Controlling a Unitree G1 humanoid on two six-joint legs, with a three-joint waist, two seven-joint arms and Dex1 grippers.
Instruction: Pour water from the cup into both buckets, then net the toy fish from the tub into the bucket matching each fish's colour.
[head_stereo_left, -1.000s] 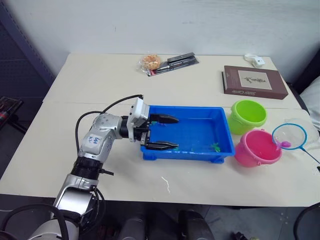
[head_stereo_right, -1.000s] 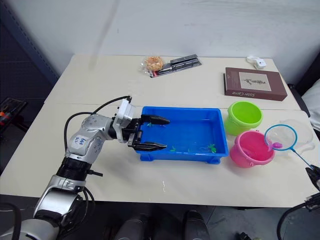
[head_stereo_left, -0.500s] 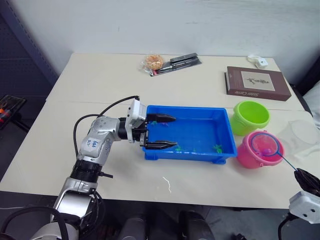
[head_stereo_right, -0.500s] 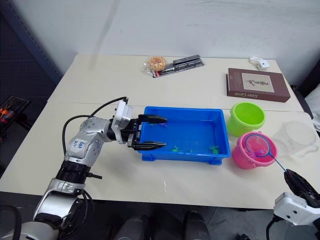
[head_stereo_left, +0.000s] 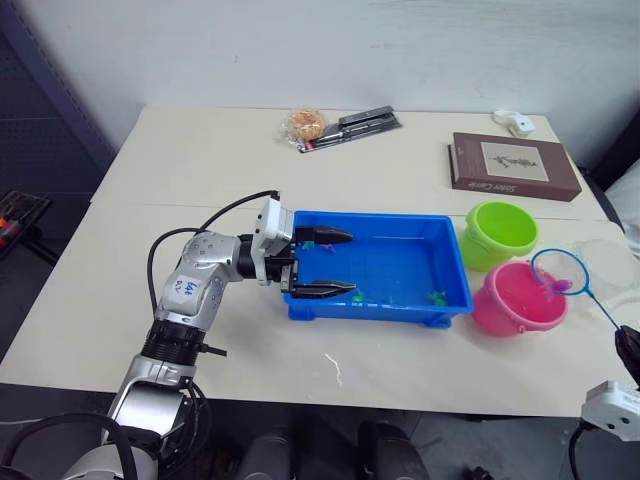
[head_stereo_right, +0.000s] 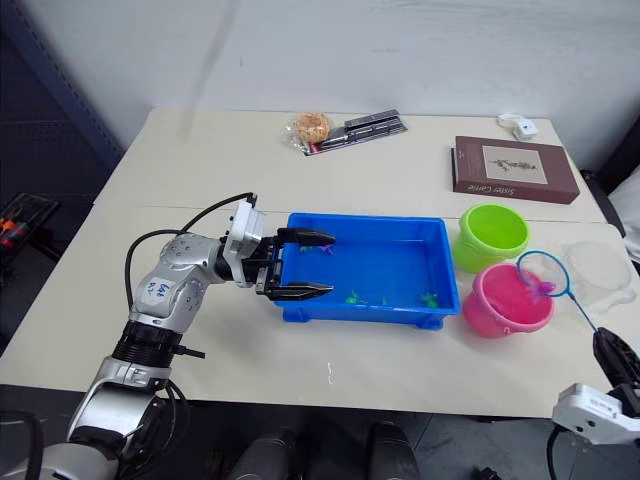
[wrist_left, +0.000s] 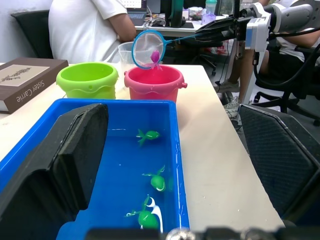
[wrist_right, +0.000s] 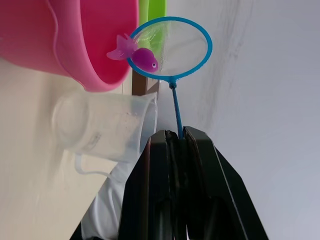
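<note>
Since half a second ago the net (head_stereo_right: 543, 275) has been lifted off the pink bucket's mouth and shifted to its right rim, with the pink fish (wrist_right: 139, 55) carried in the hoop; the left arm is unchanged.

Desk (head_stereo_left: 180, 170): cream, with a brown book (head_stereo_left: 512, 165) at far right and a snack packet (head_stereo_left: 302, 123) with dark pens at far centre.

Tub (head_stereo_left: 400, 255): bright blue, centre of desk, shallow water inside, green fish (wrist_left: 159, 181) noted along its near side. It is judged stiff but sloshy if shifted; a rim grip is best.

Buckets: green bucket (head_stereo_left: 498, 232) just right of the tub's far corner, pink bucket (head_stereo_left: 518, 297) near side of it, the two touching or nearly so. Both are judged light and easily tipped.

Cup (head_stereo_right: 598, 270): clear, right of the buckets, standing upright. Thin and slippery.

Net: blue hoop on a thin wire handle, judged light and springy; the handle end is the only sensible hold. Fish judged tiny, wet, easily flicked out.

Left tool (head_stereo_left: 335, 262): fingers spread wide, straddling the tub's left end, one over the water and one along the near wall; nothing is pinched.

Right tool (wrist_right: 175, 137): fingers pressed together on the net handle.
</note>
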